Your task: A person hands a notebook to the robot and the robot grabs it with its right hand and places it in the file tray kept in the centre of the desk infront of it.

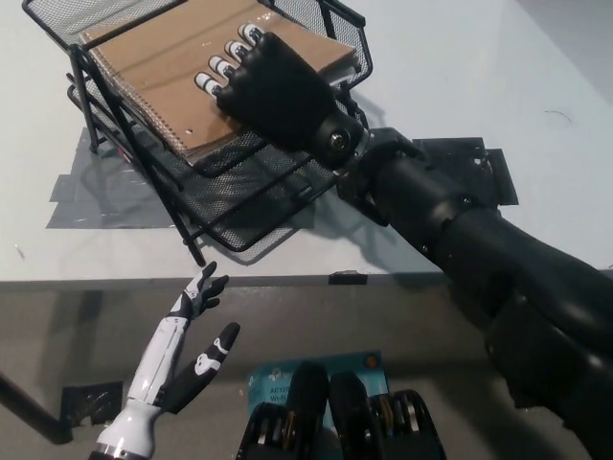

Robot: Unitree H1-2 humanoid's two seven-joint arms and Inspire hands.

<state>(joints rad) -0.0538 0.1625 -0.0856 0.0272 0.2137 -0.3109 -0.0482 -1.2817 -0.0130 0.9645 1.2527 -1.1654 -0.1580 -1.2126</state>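
The brown spiral-bound notebook (168, 72) lay in the top tier of the black wire-mesh file tray (259, 206), its bound edge running along the near left side and its cover facing up. It sat flat enough to suggest the mesh floor was already carrying its weight, though its right part was hidden under the hand. The black right hand (268, 86) rested palm down on that right part, fingers (222, 69) curled in on the cover with their pale parts showing. Whether anything was curled under the far edge could not be seen, so it was unclear whether the hand gripped the notebook or merely pressed it down. The closed, overhand posture probably served to steady the notebook inside the tray's raised rim. The black arm reached in from the near right, crossing the bench (479, 77) and a patch of dark tape (484, 177) stuck to it.

The tray stood tilted on its frame at the far left, over strips of grey tape (86, 196) that likely fixed its position. The white left hand (187, 350) hung idle below the bench's near edge at the lower left, fingers apart and holding nothing. Placement looked nearly complete; letting go and withdrawing remained.
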